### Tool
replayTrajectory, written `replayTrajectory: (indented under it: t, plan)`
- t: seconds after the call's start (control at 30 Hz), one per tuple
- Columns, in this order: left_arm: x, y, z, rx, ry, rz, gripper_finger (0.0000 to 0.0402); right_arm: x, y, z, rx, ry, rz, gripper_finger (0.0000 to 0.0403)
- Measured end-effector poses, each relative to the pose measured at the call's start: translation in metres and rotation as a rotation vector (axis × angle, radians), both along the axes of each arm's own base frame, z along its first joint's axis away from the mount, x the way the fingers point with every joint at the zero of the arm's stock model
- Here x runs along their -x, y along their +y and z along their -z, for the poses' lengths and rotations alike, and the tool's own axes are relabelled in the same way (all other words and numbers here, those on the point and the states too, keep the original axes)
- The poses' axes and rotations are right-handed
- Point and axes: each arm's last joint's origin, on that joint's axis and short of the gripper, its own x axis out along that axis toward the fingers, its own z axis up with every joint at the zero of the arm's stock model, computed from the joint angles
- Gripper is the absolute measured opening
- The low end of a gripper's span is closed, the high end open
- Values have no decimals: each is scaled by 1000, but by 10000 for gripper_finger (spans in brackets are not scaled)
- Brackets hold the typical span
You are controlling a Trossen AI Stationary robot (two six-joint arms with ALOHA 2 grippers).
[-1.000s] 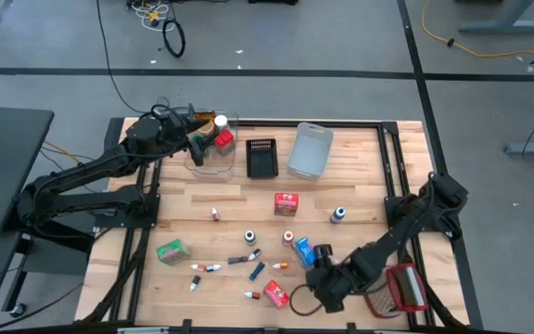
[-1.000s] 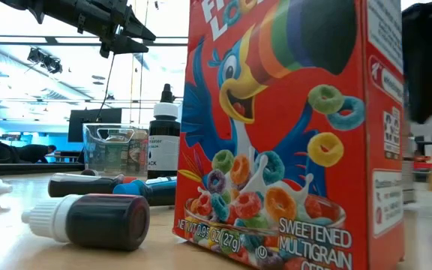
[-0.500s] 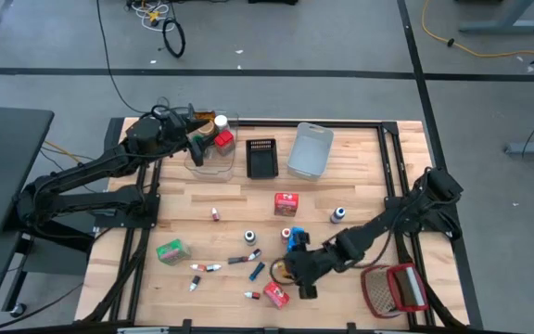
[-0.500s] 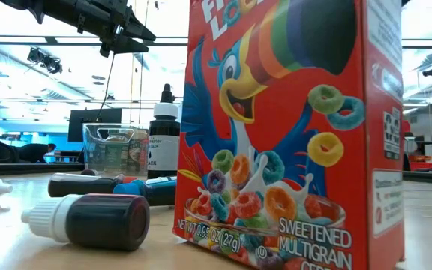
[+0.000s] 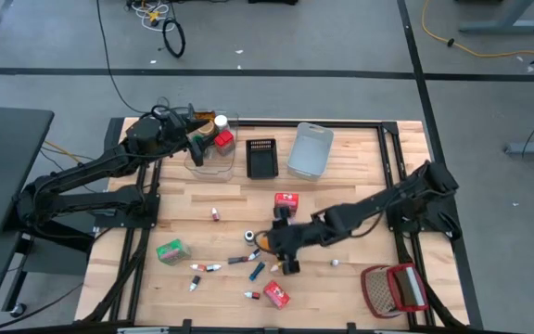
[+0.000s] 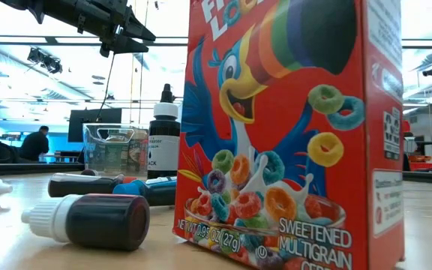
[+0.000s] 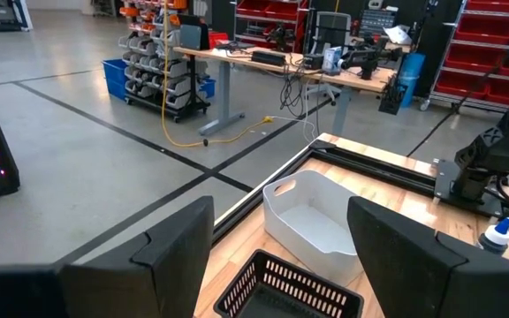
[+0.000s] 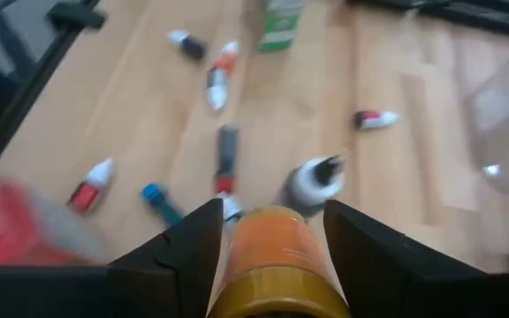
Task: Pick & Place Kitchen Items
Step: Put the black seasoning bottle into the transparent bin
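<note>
My right end effector [image 5: 284, 249] has swung from the basket [image 5: 394, 289] at the counter's front right corner to mid-counter, closed on an orange jar [image 8: 268, 256], so I judge it heads for the bins.

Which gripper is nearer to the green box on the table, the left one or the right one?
The right. The right gripper, holding an orange jar, is over the table's middle, level with the green box across some small tubes. The left gripper is at the far edge over the clear bin.
</note>
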Motion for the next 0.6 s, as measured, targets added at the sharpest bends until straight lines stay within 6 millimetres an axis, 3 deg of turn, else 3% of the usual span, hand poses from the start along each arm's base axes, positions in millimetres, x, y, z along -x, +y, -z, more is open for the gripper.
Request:
replayTrajectory:
  t: [0.17, 0.33, 0.6]
  plan:
    - [0, 0, 0, 0, 0, 0, 268, -11, -17, -17, 29, -54, 30, 202]
    - [0, 0, 0, 0, 0, 0, 269, -17, -34, -26, 172, -82, 39, 201]
    - [0, 0, 0, 0, 0, 0, 268, -27, -78, -29, 263, -99, 193, 201]
